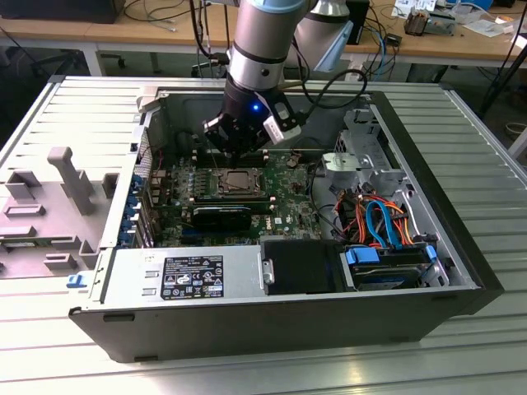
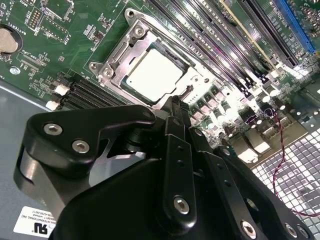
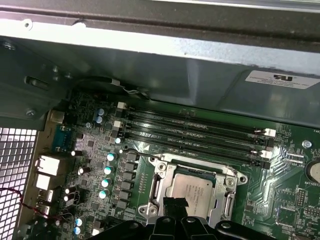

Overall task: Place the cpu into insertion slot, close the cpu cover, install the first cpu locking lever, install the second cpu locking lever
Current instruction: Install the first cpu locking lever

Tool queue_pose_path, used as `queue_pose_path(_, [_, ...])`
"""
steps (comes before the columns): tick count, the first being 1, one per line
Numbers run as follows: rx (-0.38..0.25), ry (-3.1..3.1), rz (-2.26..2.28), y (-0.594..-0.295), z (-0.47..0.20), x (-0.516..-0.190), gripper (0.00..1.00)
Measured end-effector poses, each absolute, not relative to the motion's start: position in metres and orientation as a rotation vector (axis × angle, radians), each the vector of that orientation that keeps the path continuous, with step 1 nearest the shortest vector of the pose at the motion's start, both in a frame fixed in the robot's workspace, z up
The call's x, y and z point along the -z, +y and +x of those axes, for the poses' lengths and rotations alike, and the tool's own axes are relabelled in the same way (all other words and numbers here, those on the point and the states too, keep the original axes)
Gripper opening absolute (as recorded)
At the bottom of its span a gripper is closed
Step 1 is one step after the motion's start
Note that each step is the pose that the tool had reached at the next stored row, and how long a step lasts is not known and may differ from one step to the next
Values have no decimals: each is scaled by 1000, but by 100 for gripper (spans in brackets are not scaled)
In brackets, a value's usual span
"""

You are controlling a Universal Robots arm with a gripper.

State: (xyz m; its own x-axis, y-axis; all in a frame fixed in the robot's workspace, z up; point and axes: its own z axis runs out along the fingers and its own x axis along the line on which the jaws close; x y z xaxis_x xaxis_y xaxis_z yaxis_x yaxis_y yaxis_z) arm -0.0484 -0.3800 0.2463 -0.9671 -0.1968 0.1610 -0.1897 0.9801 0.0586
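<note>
First, on the exterior view's left, a grey plastic part [image 1: 66, 185] lies on the ribbed metal table [image 1: 461, 132], just beside the open computer case [image 1: 272, 329]. Inside the case, along the wall nearest the camera, sits a grey power box [image 1: 181, 276] with a black sticker. Further in is the green board [image 1: 288, 210], and the robot arm [image 1: 263, 41] reaches down over it. Its gripper [image 1: 244, 152] hangs just above the insertion slot [image 1: 216, 186]. The second wrist view shows the cpu [image 2: 154, 75] lying flat inside the slot with its silver top up. The cpu cover [image 2: 117, 57] lies flat around it, so the cpu shows through the square window. The gripper's black fingers [image 2: 177, 150] are pressed together with nothing seen between them. Their tip is right at one edge of the slot, and I cannot tell if it touches the metal. In the first wrist view, long black slots [image 3: 195, 132] run beside the socket. On the exterior view's right, blue and orange cables [image 1: 380, 220] curl above a blue drive tray [image 1: 387, 257].
</note>
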Motion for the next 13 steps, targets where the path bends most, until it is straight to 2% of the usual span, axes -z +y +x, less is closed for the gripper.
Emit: queue_pose_path(13, [48,-3078,305,-380,-49,-246,11])
